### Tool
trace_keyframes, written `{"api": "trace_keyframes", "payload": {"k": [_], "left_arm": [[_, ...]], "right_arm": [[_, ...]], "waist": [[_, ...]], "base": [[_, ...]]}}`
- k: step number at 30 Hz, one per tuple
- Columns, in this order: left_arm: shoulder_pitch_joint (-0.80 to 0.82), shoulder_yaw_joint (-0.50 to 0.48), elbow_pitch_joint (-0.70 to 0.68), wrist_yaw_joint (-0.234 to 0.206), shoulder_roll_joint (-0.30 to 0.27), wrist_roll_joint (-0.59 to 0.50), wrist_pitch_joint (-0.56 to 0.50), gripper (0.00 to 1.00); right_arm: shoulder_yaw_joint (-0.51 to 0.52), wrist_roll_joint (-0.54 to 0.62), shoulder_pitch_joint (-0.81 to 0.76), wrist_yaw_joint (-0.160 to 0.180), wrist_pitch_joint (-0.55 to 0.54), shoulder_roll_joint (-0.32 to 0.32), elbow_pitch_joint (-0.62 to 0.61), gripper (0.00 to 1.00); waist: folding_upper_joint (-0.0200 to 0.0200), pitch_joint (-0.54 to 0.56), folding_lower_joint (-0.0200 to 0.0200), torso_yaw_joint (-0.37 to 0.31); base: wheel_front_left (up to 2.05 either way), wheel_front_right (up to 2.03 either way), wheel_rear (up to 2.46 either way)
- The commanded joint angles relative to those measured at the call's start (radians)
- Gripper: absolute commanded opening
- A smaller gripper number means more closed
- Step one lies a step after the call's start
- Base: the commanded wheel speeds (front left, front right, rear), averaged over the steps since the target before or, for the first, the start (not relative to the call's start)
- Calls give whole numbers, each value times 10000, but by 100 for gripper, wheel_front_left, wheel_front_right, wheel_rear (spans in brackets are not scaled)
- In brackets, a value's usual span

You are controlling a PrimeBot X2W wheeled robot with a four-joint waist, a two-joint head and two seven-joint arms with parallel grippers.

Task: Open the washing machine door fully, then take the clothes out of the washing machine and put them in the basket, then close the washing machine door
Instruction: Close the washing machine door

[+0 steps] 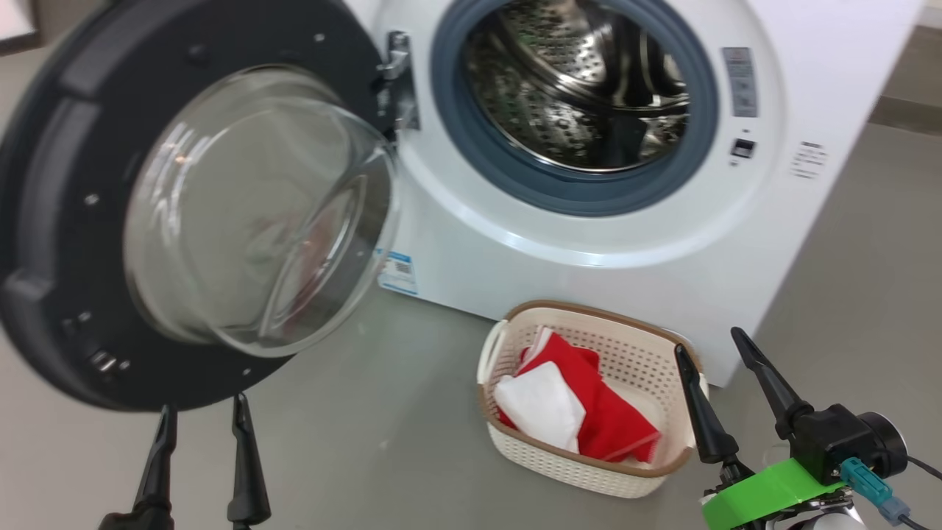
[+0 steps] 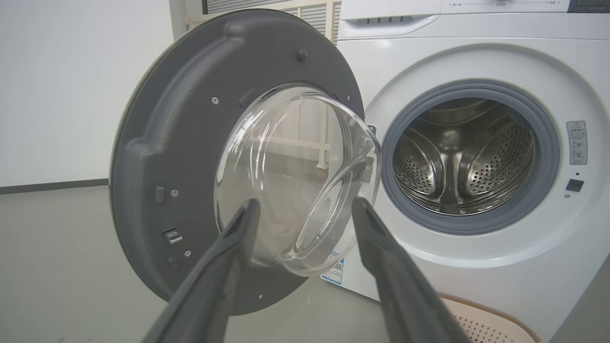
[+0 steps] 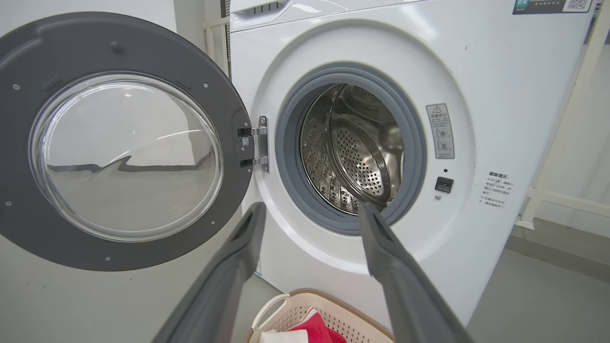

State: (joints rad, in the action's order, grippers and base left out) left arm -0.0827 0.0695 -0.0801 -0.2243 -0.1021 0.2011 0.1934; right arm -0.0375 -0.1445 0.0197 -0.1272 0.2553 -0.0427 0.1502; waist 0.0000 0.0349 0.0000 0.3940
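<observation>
The clothes (image 1: 611, 419) lie in the basket (image 1: 581, 465), red with a white panel on top, and the drum (image 1: 574, 88) looks bare, though its near floor is hidden behind the gasket, so I cannot be sure. On that reading, the step in hand is the last one: closing the washing machine door (image 1: 199, 213).

The door stands swung wide to the left of the washing machine (image 1: 515, 250), its glass bowl facing out. The left gripper (image 1: 204, 403) sits just below its lower rim, jaws apart and empty, well placed to push the dark frame round towards the opening. The right gripper (image 1: 707, 339) hovers by the basket's right end, jaws also apart, holding nothing.

The basket stands on the floor just before the machine, probably low enough to clear the door's sweep.
</observation>
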Motion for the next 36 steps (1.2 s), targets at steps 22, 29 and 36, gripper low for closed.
{"api": "trace_keyframes", "payload": {"k": [22, 29, 36], "left_arm": [[-161, -598, -950, -635, -129, -125, 251, 100], [-71, -509, -1159, -619, -83, -65, 357, 0], [456, -683, -1577, -458, 70, 329, 620, 0]], "right_arm": [[-1139, 11, 967, -35, 65, -75, -49, 100], [-1169, 84, 992, -35, 65, -75, -11, 100], [-1143, 158, 914, -35, 65, -75, 35, 100]], "waist": [[0, -194, 0, 1230], [0, -258, 0, 1223], [0, -192, 0, 1160]], "base": [[0, 0, 0], [0, 0, 0], [0, 0, 0]]}}
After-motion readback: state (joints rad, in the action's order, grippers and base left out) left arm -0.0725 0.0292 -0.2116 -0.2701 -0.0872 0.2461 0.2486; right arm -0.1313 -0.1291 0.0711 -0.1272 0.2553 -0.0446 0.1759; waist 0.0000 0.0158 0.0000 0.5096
